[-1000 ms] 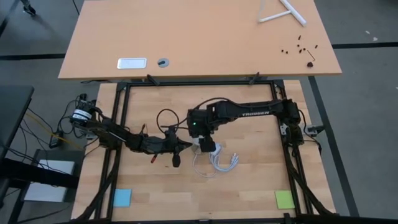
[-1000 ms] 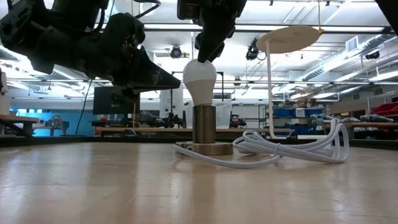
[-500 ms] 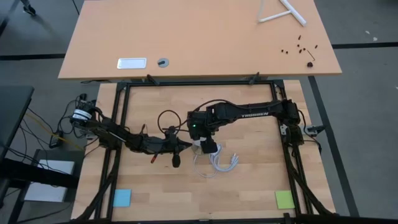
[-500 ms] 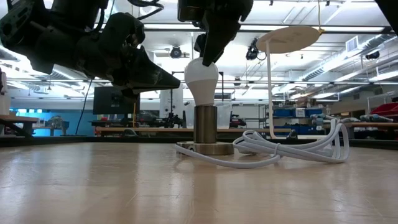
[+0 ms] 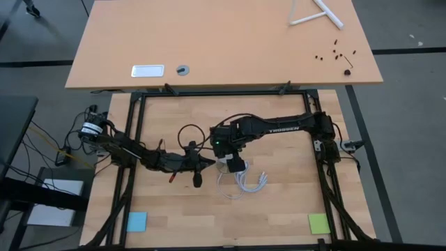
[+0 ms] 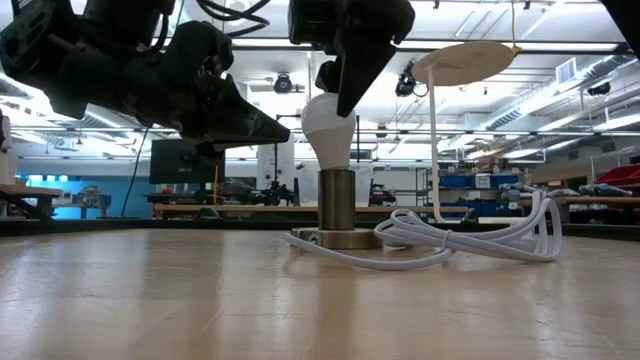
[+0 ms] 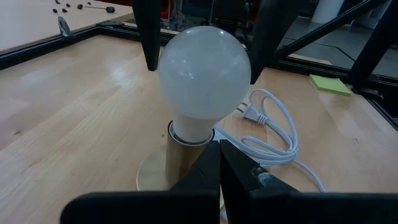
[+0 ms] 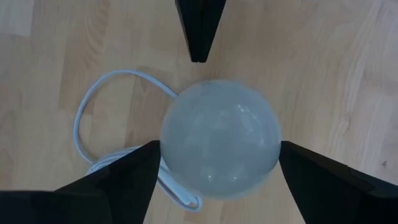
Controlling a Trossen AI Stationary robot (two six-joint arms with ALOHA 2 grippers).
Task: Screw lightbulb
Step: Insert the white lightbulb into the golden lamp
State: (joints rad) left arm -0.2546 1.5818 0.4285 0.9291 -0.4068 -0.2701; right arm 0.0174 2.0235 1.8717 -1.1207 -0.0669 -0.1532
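Note:
The white frosted lightbulb (image 7: 204,71) stands upright with its base in the brass socket (image 6: 337,200), whose round foot (image 6: 340,238) rests on the wooden table. My right gripper (image 8: 221,149) is open and comes down from above. Its fingers (image 8: 124,180) stand on either side of the bulb's widest part. My left gripper (image 7: 219,163) is shut and nearly level. Its tip (image 6: 285,128) is just left of the bulb, with a small gap showing. My right gripper's open fingers (image 7: 266,43) flank the bulb's widest part from above, pointing down. I cannot tell whether they touch the glass or stand just clear of it. The bulb stays upright in the socket.
The socket's white cable (image 5: 251,181) lies coiled on the table just right of the socket, with its plug (image 7: 249,112). A blue note (image 5: 136,222) and a green note (image 5: 319,223) lie at the near corners. A second table (image 5: 223,42) stands beyond the far edge.
The socket with the bulb has slid a little toward the table's right. My right gripper has stayed over the bulb and rolled slightly. My left gripper has kept still.

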